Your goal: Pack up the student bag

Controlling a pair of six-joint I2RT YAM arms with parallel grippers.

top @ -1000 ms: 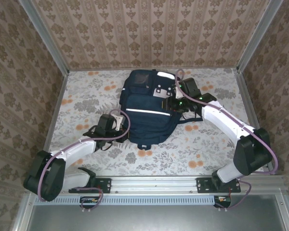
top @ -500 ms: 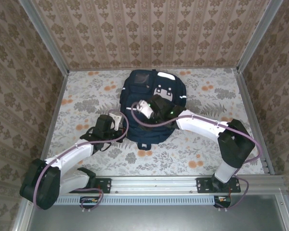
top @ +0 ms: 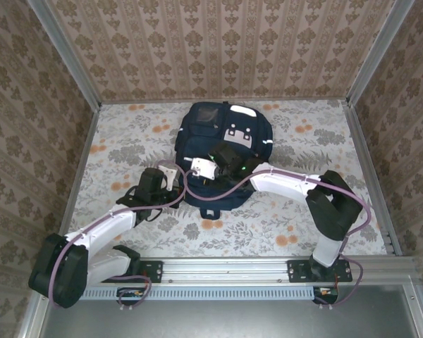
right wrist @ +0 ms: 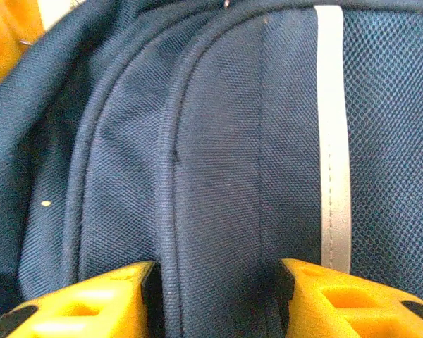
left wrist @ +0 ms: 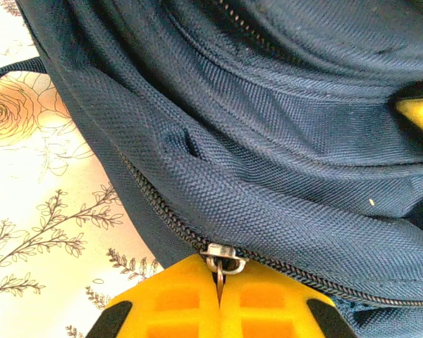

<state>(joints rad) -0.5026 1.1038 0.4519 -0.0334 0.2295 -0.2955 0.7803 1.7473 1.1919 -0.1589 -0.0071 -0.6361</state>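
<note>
navy student bag (top: pixel 222 151) lay at the far middle of the counter (top: pixel 127 134), left gripper (left wrist: pixel 221 296) pinching its zipper pull (left wrist: pixel 221 264), right gripper (right wrist: pixel 215 282) spread astride the fabric; the zip step seemed in hand, next needing a steady pull along the track.

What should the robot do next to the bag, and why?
Probably the right end effector should close on the ridge of the bag that sits between its open jaws. The left end effector is shut on the zipper pull, so holding the fabric would likely keep the bag from sliding when that pull is tugged.
</note>
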